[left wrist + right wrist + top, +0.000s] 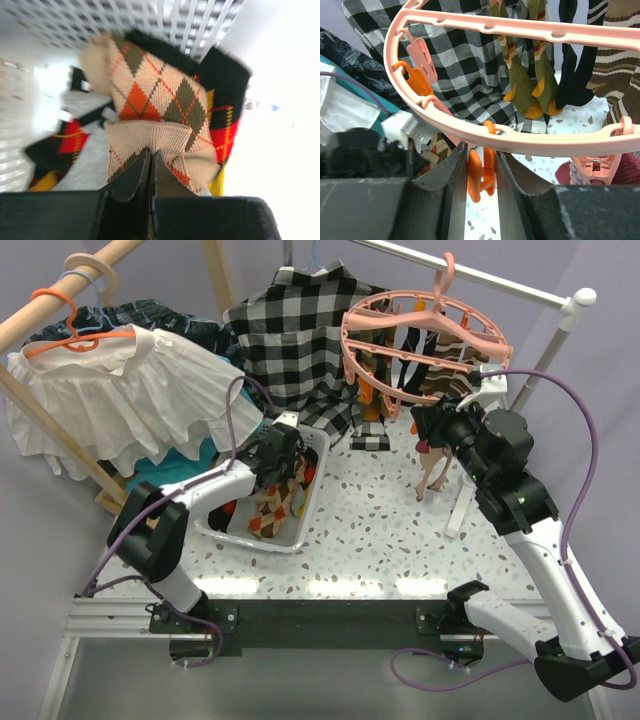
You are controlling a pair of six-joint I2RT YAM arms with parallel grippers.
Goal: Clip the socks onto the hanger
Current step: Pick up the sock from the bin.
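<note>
My left gripper is down in the white mesh basket, shut on the folded edge of a cream argyle sock with orange and olive diamonds. Its fingertips pinch the cuff. Black, red, yellow and grey socks lie beneath. The salmon-pink hanger ring hangs from the rail at the back right. My right gripper sits just under the ring, shut on an orange clip peg. Olive socks, a black sock and a brown striped sock hang clipped.
A black-and-white checked shirt hangs behind the basket. A white blouse on an orange coat hanger hangs from the wooden rack at left. A pink sock dangles near the right arm. The white rail post stands at right.
</note>
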